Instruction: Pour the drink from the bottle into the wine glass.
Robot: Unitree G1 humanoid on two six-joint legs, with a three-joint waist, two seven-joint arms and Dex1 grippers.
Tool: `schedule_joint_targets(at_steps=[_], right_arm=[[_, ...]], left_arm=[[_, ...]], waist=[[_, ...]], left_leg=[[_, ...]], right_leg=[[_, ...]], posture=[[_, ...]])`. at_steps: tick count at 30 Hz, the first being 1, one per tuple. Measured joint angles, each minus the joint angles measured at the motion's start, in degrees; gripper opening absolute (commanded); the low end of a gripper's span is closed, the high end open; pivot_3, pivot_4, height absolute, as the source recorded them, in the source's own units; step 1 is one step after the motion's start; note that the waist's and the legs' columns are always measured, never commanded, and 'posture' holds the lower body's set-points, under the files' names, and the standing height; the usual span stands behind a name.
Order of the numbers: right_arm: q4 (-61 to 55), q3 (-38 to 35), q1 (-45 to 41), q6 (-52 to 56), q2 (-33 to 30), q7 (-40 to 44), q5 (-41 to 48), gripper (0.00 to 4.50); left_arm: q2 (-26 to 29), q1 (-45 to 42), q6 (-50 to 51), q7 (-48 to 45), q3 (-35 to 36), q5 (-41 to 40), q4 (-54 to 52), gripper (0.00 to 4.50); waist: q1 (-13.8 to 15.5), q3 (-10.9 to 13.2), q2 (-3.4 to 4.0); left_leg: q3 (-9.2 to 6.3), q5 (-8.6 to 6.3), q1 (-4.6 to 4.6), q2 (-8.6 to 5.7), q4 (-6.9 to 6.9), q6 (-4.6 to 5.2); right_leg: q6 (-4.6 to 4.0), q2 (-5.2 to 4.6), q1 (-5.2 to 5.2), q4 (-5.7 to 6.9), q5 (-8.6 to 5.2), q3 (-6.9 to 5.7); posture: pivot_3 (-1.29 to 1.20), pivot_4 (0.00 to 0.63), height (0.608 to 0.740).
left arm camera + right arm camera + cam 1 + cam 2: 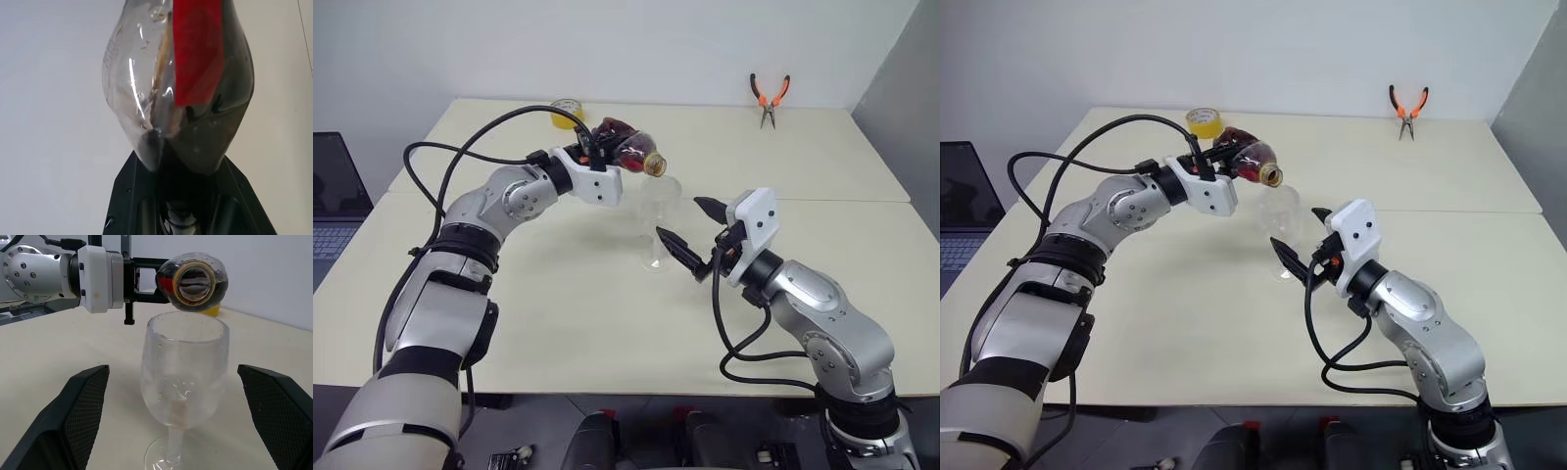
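Pouring stage: left gripper [599, 157] clamped on tilted bottle [628, 154], its open mouth above wine glass [185, 363].
Right gripper [693, 235] stands apart, flanking the unheld glass; a fast tilt could splash drink [195, 285] past the rim or topple it.

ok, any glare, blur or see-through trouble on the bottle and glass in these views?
Left wrist view: bottle up close, with white glints streaking its clear side. Right wrist view: wine glass sharp, while the open right gripper's fingers look soft. Left eye view: the glass nearly vanishes against the pale table; shadows are faint.
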Motion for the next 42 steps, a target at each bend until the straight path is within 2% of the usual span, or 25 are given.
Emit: schedule_joint_targets(at_steps=[12, 42], right_arm=[[-0.93, -0.72, 0.01, 0.07, -0.26, 0.03, 0.14, 4.50], [-4.22, -0.53, 0.93, 3.80, -1.03, 1.13, 2.03, 4.50]], left_arm=[[0.80, -1.86, -1.55, 2.71, -1.12, 2.67, 2.04, 0.52], [0.95, -5.22, -3.67, 6.43, -3.88, 5.57, 4.17, 0.52]], waist=[[0.01, 0.00, 0.00], [0.00, 0.00, 0.00]], left_leg=[[-0.20, -0.01, -0.46, -0.01, 0.66, 0.01], [-0.21, -0.01, -0.47, -0.03, 0.70, 0.01]], right_leg=[[0.01, 0.00, -0.14, 0.22, -0.01, -0.14], [0.01, 0.00, -0.14, 0.26, -0.01, -0.16]], posture=[[0.00, 0.150, 0.740], [0.00, 0.150, 0.740]])
